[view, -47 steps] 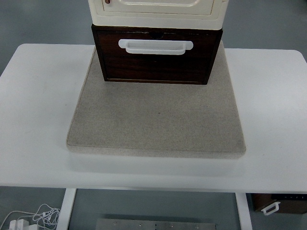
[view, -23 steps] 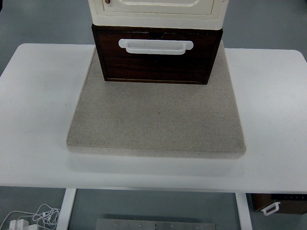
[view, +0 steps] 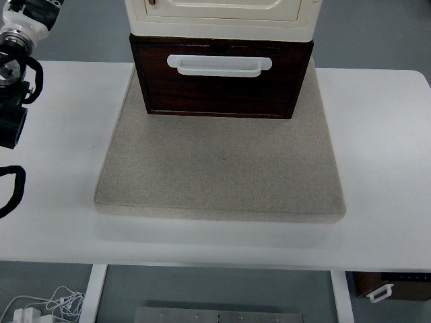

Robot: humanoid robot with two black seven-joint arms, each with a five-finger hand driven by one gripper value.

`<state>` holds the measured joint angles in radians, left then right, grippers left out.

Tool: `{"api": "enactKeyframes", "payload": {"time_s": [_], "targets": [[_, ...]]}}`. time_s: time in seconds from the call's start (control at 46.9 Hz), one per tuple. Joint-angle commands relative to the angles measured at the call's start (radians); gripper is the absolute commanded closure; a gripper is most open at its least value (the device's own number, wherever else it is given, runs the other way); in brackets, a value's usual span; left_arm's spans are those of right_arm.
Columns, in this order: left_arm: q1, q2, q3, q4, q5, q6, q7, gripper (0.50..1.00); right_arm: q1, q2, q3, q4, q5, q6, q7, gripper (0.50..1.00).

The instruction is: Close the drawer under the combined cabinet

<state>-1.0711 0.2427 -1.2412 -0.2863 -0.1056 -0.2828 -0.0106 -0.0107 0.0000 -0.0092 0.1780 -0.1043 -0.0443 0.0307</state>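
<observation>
Drawer [view: 222,79] under cabinet [view: 221,15], at back of mat [view: 219,168]; mat on table [view: 377,168]; arm [view: 17,60] far left.

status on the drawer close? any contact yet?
Done: nothing. The dark wooden drawer under the cream cabinet sits flush in its frame and looks shut.
In hand: the left arm shows at the picture's left edge, well clear of the white handle; its hand can't be made out.
Left: reach the drawer front and make sure it is shut.

I see a dark brown wood-grain drawer [view: 221,87] with a white handle [view: 219,64], cream cabinet [view: 221,17], speckled beige mat [view: 220,168], white surface [view: 384,168].
</observation>
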Motion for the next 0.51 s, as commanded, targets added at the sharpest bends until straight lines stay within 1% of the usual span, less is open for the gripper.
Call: {"api": "enactKeyframes", "payload": {"time_s": [0.0,0.149,0.256,0.49], "targets": [[0.005,-0.029,0.0,0.019,0.0,-0.013,0.0,0.5,0.0,0.0,0.0,0.0,0.0,0.0,0.0,0.548],[0.016,-0.068,-0.003,0.032,-0.005,-0.038,-0.002,0.5,0.0,0.0,0.0,0.0,0.0,0.0,0.0,0.548],[0.016,-0.089,-0.003,0.05,-0.017,-0.038,-0.002,0.5,-0.002,0.0,0.0,0.0,0.0,0.0,0.0,0.548],[0.016,-0.092,-0.003,0.065,-0.059,-0.036,-0.009,0.5,-0.003,0.0,0.006,0.0,0.002,0.0,0.0,0.548]]}}
